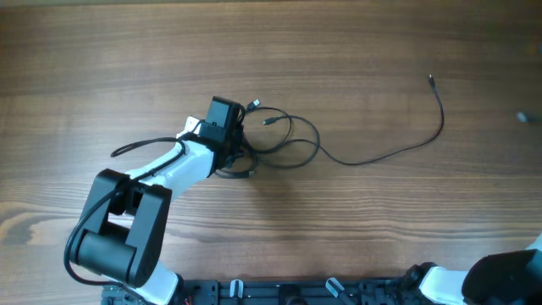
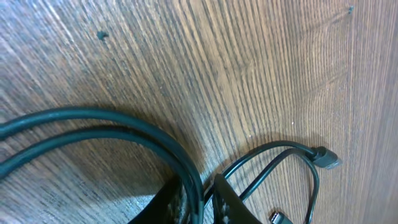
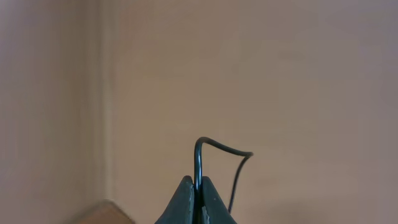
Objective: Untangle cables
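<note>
Left gripper: fingers close together, pinching thin black bendy cable, low over brown wooden table. Loose cable clump lies mid table, touching gripper. Small plug tip lies flat nearby. Long cable strand runs off right. Right gripper: fingers pressed shut on thin black cord loop, up in air before plain wall.

Surface: brown wood, grain running lengthwise. Two small dark specks lie on the surface. One small blurred dark object sits near the surface's right edge and cannot be identified.
</note>
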